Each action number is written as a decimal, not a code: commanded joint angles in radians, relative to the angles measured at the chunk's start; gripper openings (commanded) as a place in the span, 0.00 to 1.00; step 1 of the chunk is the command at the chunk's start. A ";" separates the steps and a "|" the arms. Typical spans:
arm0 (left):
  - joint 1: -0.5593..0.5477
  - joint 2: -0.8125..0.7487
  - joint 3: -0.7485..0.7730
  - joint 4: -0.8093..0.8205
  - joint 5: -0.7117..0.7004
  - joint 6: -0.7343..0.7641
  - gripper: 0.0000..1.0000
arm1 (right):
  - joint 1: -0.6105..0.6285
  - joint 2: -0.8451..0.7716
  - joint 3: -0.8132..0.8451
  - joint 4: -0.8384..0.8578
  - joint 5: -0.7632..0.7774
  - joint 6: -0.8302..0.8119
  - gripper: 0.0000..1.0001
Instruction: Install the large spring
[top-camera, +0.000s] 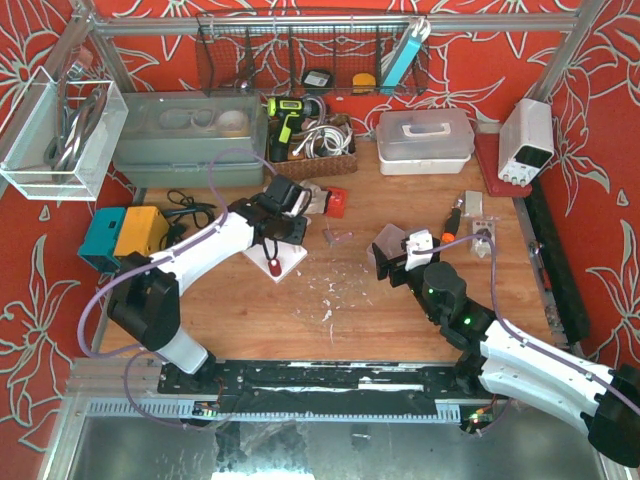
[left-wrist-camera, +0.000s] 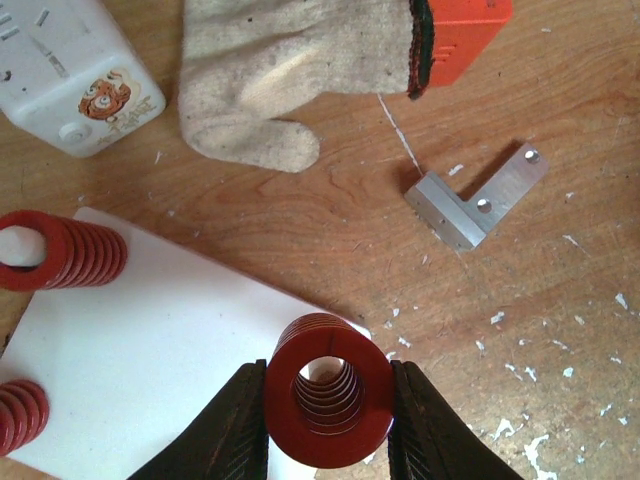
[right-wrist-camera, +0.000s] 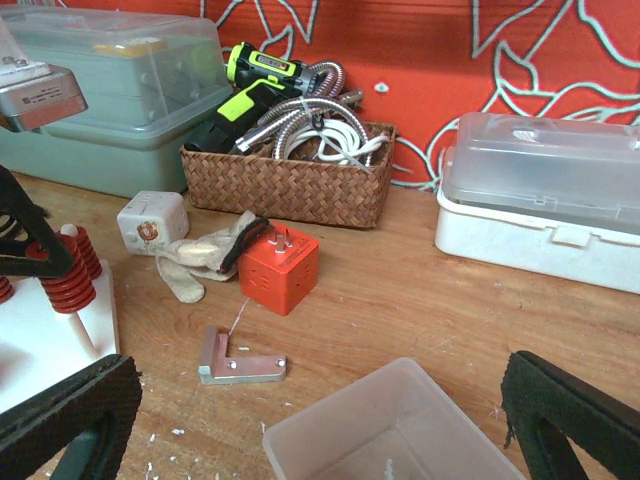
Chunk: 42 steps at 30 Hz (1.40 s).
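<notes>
Three red springs are counted in the left wrist view. The large spring (left-wrist-camera: 328, 338) is pinched across its outer coils by the left gripper (left-wrist-camera: 328, 400), bore facing the camera, right at the near corner of the white board (left-wrist-camera: 170, 340). Two other springs (left-wrist-camera: 62, 250) (left-wrist-camera: 20, 418) are noted at the board's far side. Whether a peg sits inside the held spring's bore cannot be told; only coils and white are seen through it.

The right gripper (right-wrist-camera: 320, 415) is spread wide and holds nothing, hanging over a clear tub (right-wrist-camera: 400, 365), well apart from the board.

Around the board a glove (left-wrist-camera: 290, 70), an orange block (left-wrist-camera: 460, 35) and a metal bracket (left-wrist-camera: 480, 200) are logged.

Risks, as judged:
- Round coils are gripped on two narrow lines only, so the spring could be rolled or squirted out if it is pressed down off-axis.
- The seat is placed close to the board's corner, so a tilted release could let the spring be tipped onto the table.
- The board looks unfixed and could be shoved sideways by any side load, with the other springs disturbed.
- The bracket could be knocked if the arm is swung wide.
</notes>
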<state>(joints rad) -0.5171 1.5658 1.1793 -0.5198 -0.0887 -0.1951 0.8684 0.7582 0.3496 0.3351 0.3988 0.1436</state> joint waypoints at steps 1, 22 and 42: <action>-0.001 -0.032 -0.007 -0.076 0.000 -0.006 0.02 | -0.009 -0.002 -0.015 -0.004 -0.007 0.012 0.99; -0.001 0.028 -0.096 0.045 -0.006 -0.016 0.21 | -0.018 -0.014 -0.020 -0.007 -0.004 0.011 0.99; -0.001 -0.450 -0.450 0.701 0.038 0.017 1.00 | -0.040 -0.022 -0.017 -0.010 0.106 -0.038 0.99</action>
<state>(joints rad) -0.5179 1.2598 0.8738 -0.1192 -0.0460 -0.2226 0.8394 0.7616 0.3447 0.3321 0.4149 0.1364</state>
